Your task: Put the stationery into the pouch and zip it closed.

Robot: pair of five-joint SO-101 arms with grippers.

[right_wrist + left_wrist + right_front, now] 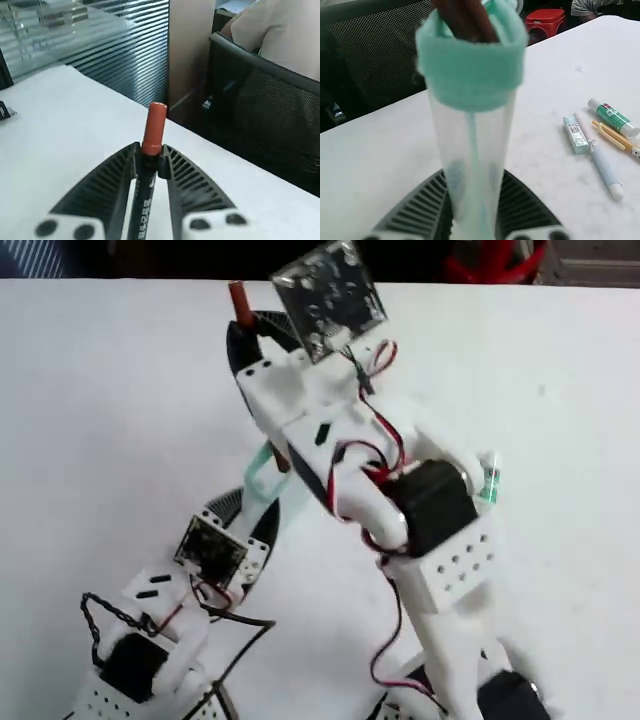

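With right end effector [151, 152] clamped on pen [155, 120], left end effector [472, 180] pinching pouch [470, 75] upright: inserting, likely. Next: lower straight, release.

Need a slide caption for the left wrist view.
Left gripper holds the pouch upright, marker at its mouth; glue, eraser and pens lie on the table.
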